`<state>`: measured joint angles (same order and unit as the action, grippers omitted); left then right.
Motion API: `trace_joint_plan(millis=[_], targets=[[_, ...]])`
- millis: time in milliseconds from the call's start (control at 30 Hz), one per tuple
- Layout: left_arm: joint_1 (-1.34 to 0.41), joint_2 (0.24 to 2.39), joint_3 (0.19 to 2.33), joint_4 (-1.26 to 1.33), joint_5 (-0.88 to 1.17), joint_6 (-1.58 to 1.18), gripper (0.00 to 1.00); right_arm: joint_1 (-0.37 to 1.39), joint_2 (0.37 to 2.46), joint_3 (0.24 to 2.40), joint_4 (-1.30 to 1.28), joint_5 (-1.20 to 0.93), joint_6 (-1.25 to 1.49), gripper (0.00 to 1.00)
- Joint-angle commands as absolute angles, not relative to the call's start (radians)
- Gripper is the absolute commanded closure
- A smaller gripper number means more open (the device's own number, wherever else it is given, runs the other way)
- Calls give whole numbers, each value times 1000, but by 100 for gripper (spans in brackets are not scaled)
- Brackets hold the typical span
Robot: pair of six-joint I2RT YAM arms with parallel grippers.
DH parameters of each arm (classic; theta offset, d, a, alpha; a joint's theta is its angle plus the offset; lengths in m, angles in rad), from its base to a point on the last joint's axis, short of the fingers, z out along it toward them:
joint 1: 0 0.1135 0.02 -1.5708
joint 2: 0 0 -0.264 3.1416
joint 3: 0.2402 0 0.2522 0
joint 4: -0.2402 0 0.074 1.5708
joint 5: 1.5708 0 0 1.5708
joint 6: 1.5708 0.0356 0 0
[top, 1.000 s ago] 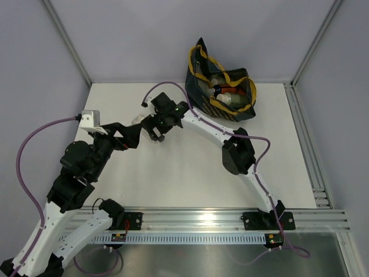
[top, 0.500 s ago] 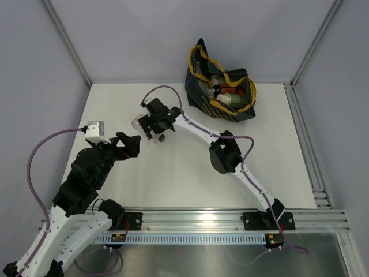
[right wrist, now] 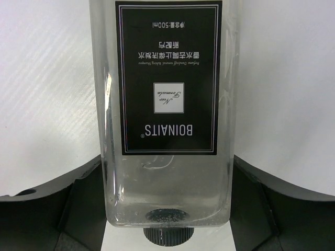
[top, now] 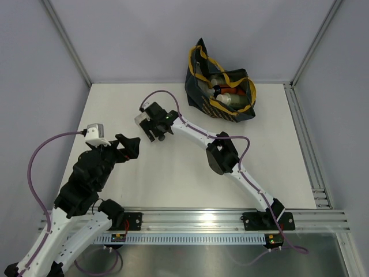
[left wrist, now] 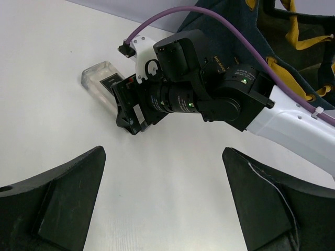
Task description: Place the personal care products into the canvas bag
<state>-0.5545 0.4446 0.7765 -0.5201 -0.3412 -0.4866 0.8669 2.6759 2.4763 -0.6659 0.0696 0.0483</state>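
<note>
Both arms have moved since a second ago: the left arm (top: 86,173) has pulled back to its own side, and the right arm (top: 196,130) has reached farther left across the white table (top: 173,184). The blue bag (top: 198,95) with yellow handles stands at the far edge, well apart from both grippers, with some bottles (top: 229,95) already inside it. The left gripper (top: 130,145) hangs over the table with its jaws spread wide and nothing between them. The right gripper (top: 151,122) is down low; its jaws are spread too, one on each side of a clear flat bottle (right wrist: 167,104). That bottle has a black label and lies flat on the table, left of the bag; its long side points straight away from the right gripper, and its black cap (right wrist: 167,234) is the end closest in. The jaws sit right by its two sides, so the right arm is nearer and already grips the bottle; the left arm is farther off.
</note>
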Motion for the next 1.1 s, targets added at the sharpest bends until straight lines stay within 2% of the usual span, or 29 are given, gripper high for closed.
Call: trace_joint_plan(millis=[0, 100, 267, 333, 433, 600, 733, 1067], targets=[[-552, 430, 773, -476, -379, -502, 1, 874, 2660, 2446, -678, 55, 6, 66], [-552, 423, 769, -471, -379, -511, 1, 868, 2596, 2332, -724, -52, -38, 83], [-552, 419, 738, -431, -351, -552, 1, 781, 2386, 2053, -674, -521, -5, 100], [-552, 420, 715, -407, -333, -577, 1, 749, 2305, 1941, -637, -741, 50, 100], [-552, 423, 692, -379, -311, -610, 1, 701, 2223, 1846, -572, -942, 130, 100], [-552, 431, 666, -334, -295, -649, 1, 666, 2106, 1683, -329, -1162, 385, 100], [-552, 423, 658, -327, -293, -687, 1, 647, 2049, 1620, -99, -1230, 573, 100], [-552, 402, 627, -307, -310, -727, 1, 578, 1956, 1583, 173, -1285, 859, 100]])
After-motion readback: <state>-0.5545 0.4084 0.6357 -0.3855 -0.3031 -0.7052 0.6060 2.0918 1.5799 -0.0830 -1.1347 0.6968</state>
